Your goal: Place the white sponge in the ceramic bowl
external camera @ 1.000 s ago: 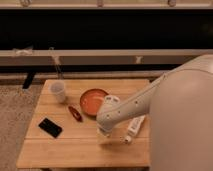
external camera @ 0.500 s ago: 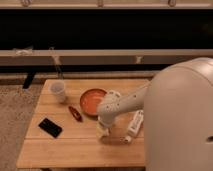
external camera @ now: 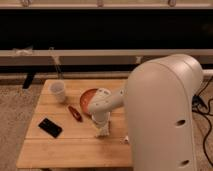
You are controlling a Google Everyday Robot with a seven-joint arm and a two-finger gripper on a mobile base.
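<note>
Wooden desk (external camera: 65, 152), as seen from above and in front.

1. A flat black object (external camera: 50, 127) lies at an angle on the left part of the desk, well apart from everything else.
2. A white cup (external camera: 58, 91) stands upright near the back left corner.
3. A small red object (external camera: 75, 113) lies slanted between the cup and the bowl, near the bowl's lower left edge.
4. The orange-red bowl (external camera: 88, 98) sits at the middle back of the desk, right way up. Nothing white is visible inside it. Its right side is covered by the arm.
5. The white arm (external camera: 165, 110) takes up the right of the view with its bulky housing. A slimmer section reaches left over the desk to a rounded joint above the bowl's right edge, then bends straight down.
6. The claw (external camera: 102, 131) hangs below that joint, pointing down at the desk surface just in front of the bowl. It is spread, but I cannot tell whether it is pinching anything.
7. A small pale patch (external camera: 125, 139) shows on the desk at the edge of the housing, right of the claw. I cannot tell whether this is the white sponge.
8. Dark cables (external camera: 204, 116) lie on the floor at the far right.
</note>
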